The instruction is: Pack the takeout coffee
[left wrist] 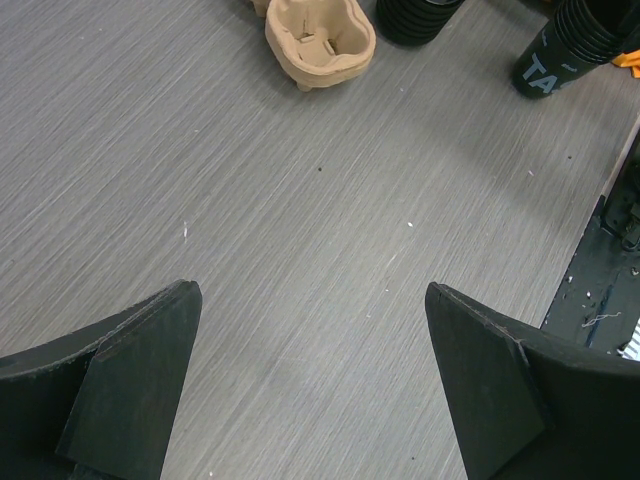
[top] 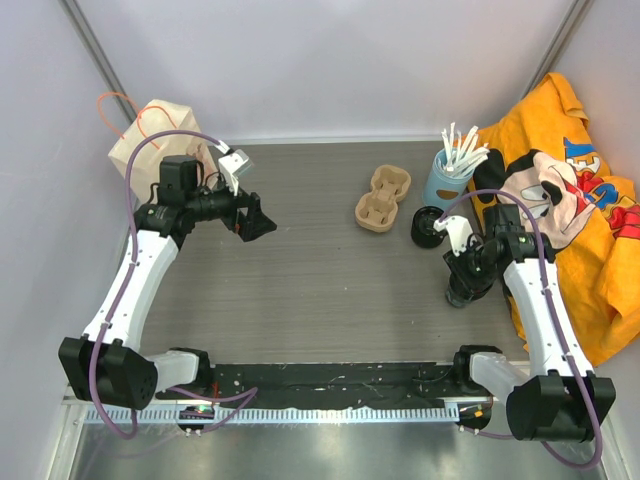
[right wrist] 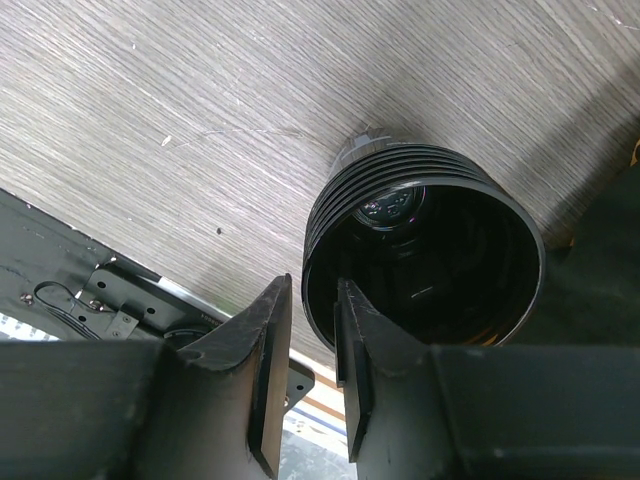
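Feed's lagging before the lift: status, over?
Left tool open, idle over table. Right tool straddles coffee cup rim, grip unconfirmed. Second black cup sits between it and carrier.

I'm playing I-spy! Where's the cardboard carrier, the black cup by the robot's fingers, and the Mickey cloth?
cardboard carrier (top: 383,199): top view, where its two wells join.
black cup (right wrist: 425,260): right wrist view, its dark inside.
Mickey cloth (top: 610,285): top view, a plain orange part.

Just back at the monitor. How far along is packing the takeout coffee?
Nothing packed yet: the cardboard carrier is empty. The right claw straddles the rim of the coffee cup on the table. Left: lift it and seat it in a well. The left claw hangs open.
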Controlling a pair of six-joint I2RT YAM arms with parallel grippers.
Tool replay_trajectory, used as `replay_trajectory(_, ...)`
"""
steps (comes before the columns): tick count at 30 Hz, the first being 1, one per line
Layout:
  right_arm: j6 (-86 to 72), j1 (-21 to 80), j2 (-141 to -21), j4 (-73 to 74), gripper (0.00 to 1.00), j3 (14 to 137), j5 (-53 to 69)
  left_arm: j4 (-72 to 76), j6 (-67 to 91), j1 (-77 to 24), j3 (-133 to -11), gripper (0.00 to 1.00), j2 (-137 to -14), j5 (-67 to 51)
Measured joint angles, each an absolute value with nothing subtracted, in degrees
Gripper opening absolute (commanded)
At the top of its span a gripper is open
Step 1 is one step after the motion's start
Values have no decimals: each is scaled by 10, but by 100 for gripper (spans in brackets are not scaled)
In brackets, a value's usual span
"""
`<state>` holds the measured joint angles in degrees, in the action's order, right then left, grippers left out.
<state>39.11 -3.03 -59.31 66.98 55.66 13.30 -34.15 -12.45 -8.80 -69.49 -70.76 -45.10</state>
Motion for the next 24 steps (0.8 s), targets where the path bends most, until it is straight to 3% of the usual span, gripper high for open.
replay_trajectory(16,394,-35,-601,667,13,556,139,-342,-124,-88,-695,100,-709,-451)
replay_trajectory(24,394,-35,-601,667,18,556,144,-342,-124,-88,-695,100,-709,-451)
